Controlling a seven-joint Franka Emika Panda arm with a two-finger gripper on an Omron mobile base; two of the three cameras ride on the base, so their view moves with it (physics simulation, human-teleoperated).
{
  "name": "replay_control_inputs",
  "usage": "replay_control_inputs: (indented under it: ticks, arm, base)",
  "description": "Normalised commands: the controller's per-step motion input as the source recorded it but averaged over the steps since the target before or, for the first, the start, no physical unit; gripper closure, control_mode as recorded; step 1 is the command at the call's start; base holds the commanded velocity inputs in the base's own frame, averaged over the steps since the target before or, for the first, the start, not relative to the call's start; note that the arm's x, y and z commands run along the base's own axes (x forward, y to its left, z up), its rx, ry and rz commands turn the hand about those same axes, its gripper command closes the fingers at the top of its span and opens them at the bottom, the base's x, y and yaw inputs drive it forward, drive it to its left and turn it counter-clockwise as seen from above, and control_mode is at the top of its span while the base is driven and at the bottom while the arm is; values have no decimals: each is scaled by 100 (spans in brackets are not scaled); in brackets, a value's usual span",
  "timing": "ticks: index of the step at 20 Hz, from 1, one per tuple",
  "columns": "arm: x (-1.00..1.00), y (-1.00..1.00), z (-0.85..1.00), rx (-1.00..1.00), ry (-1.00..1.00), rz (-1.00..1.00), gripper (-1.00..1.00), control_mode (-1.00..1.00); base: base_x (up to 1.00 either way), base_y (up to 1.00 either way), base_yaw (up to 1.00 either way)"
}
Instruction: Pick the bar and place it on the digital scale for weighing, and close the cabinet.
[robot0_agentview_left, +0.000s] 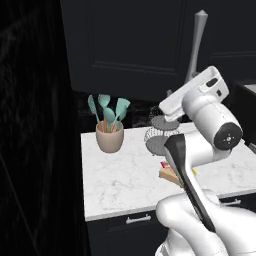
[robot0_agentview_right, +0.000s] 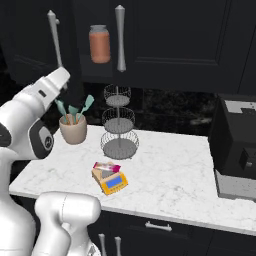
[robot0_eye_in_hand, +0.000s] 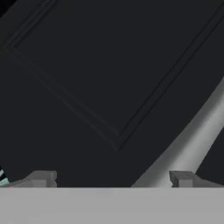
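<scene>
Setting: a dark simulated kitchen, its white marble counter (robot0_agentview_right: 170, 170) set under a black wall cabinet (robot0_agentview_right: 165, 40).
Bar: the pink-and-white bar (robot0_agentview_right: 106, 167) lay across the grey plate of the digital scale (robot0_agentview_right: 111, 181), near the counter's front edge, just in front of the wire basket (robot0_agentview_right: 119, 127).
Cabinet: one panelled door (robot0_eye_in_hand: 109, 74) faced the hand camera at close range, its silver handle (robot0_eye_in_hand: 188, 140) slanting between the fingertips; in the right base view a jar (robot0_agentview_right: 100, 44) showed beside the handle, so the cabinet looked not fully shut.
Gripper: the gripper (robot0_eye_in_hand: 111, 179) stood spread wide and held nothing.
Handling, by judgement: the door would be stiff and hinged, heavier than the snack, and best pushed flat on the panel near the handle side; the round handle looked slick.
Bystanders: a pot of teal utensils (robot0_agentview_left: 109, 131) and a black appliance (robot0_agentview_right: 235, 145).
</scene>
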Motion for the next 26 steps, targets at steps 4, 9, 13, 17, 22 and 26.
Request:
replay_control_inputs:
  ticks: [4,9,13,17,22,26]
  arm:
    - [100,21,0,6,5,0,-100,-100]
    - [100,22,0,1,6,-4,-100,-100]
    - [100,22,0,0,1,-10,-100,-100]
    - [100,22,0,0,0,-11,-100,-100]
    - [100,19,0,0,0,-13,-100,-100]
    - [100,14,-4,0,0,-11,-100,-100]
  base:
    - [0,0,0]
    - [0,0,0]
    - [0,0,0]
    - [0,0,0]
    - [0,0,0]
    - [0,0,0]
